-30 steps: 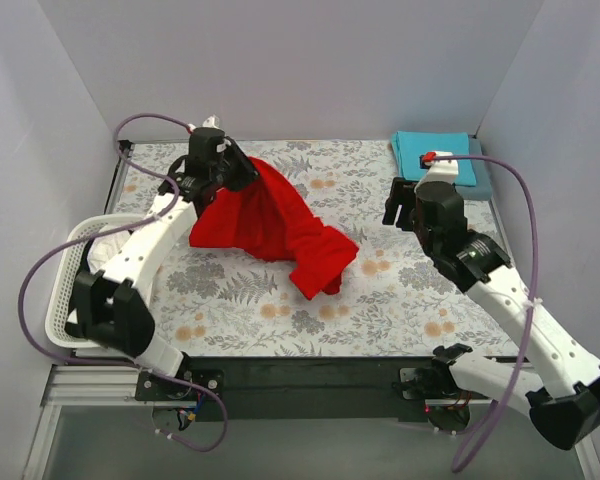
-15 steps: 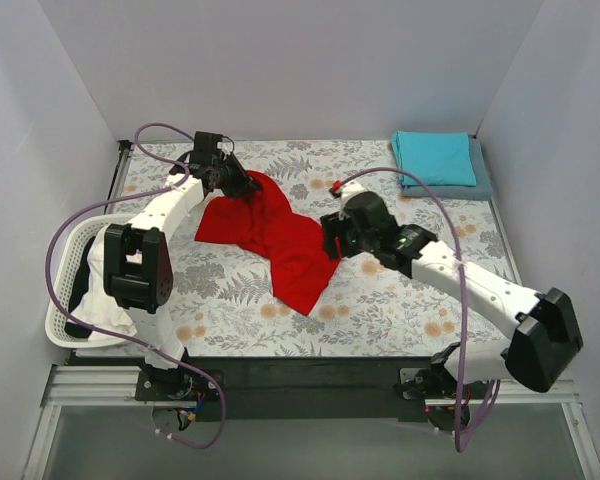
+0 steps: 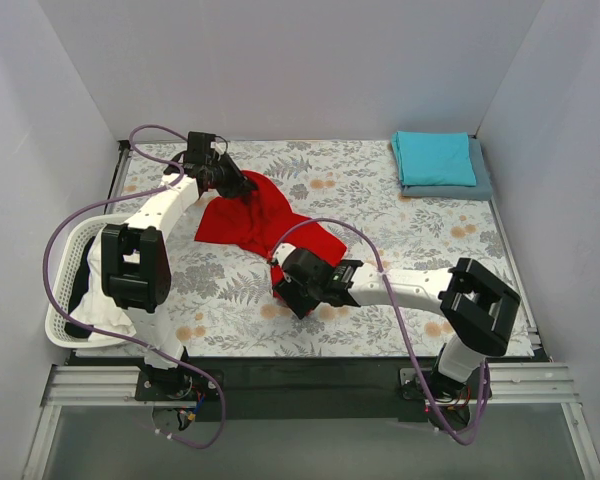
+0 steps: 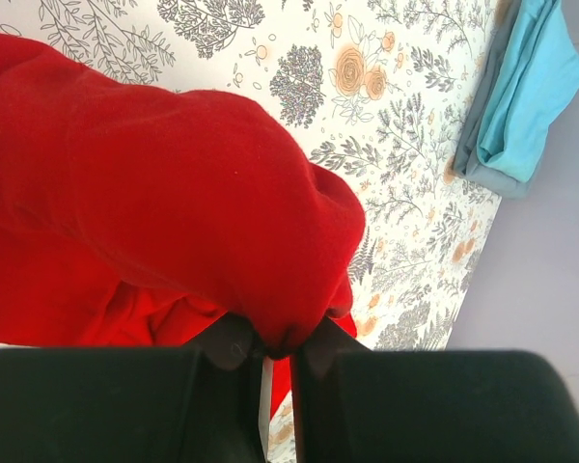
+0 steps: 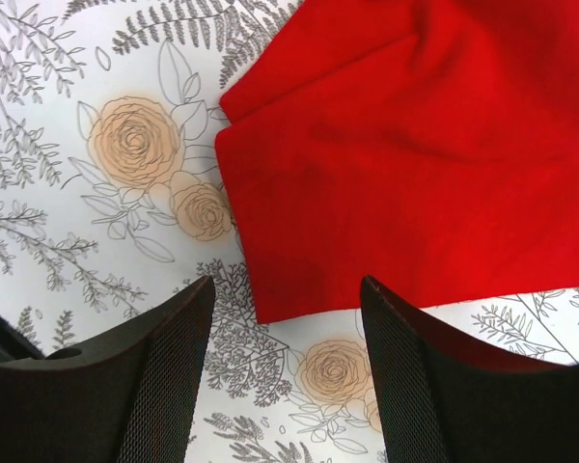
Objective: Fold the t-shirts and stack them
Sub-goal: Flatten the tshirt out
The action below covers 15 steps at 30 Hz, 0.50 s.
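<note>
A table (image 3: 410, 265) is seen from above, and it is covered with a pale cloth printed with grey leaves and orange flowers. It is shut in by plain pale walls (image 3: 300, 70) at the back and at both sides. A white basket (image 3: 64, 266) with holes in it is set at the left edge of the table, and some white cloth (image 3: 105, 285) is seen inside it. Purple cables (image 3: 52, 250) are looped along both arms.

In the far right corner a teal t-shirt (image 3: 435, 157) is laid folded on top of a grey-blue t-shirt (image 3: 445, 190), which is folded too. The red t-shirt (image 3: 265, 220) is spread in a crumpled strip across the table, from the far left down toward the near middle. It is well apart from the folded pile.

The left gripper (image 3: 232, 180) is reached out to the far end of the red t-shirt. In the left wrist view its two black fingers are pressed tight together, with a bunch of red cloth pinched between them. The cloth is humped up over the fingers there.

The right gripper (image 3: 288, 293) is placed low at the near end of the red t-shirt. In the right wrist view its two fingers are held wide apart, one on each side of the shirt's near corner. Nothing is held between them. It cannot be told if the fingers are touching the table
</note>
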Tool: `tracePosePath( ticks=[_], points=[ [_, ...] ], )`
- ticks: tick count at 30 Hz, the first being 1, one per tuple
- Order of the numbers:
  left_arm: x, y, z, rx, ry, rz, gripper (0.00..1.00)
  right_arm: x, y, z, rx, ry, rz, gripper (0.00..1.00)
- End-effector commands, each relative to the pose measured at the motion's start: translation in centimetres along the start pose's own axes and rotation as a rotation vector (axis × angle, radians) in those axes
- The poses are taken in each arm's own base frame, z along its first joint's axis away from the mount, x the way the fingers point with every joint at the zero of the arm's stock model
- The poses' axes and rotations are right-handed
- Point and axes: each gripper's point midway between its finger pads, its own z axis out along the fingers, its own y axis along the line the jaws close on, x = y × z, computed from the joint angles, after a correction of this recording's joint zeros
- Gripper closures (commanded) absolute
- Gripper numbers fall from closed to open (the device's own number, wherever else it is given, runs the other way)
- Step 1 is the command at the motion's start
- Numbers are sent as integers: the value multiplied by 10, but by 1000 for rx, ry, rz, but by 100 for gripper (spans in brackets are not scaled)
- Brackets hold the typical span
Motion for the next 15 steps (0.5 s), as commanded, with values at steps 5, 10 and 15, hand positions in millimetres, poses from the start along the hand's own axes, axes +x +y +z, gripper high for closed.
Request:
tracePosePath(
  ticks=[5,10,15],
  points=[
    [-1,-6,-14,38,-2,13,100,16,8,22,-10,35,11,37],
    [-3,-2,-14,33,-4,8,100,32,6,28,12,74,27,49],
    [-8,0,-20,28,-21,7,100,15,-21,12,173,57,31,99]
  ],
)
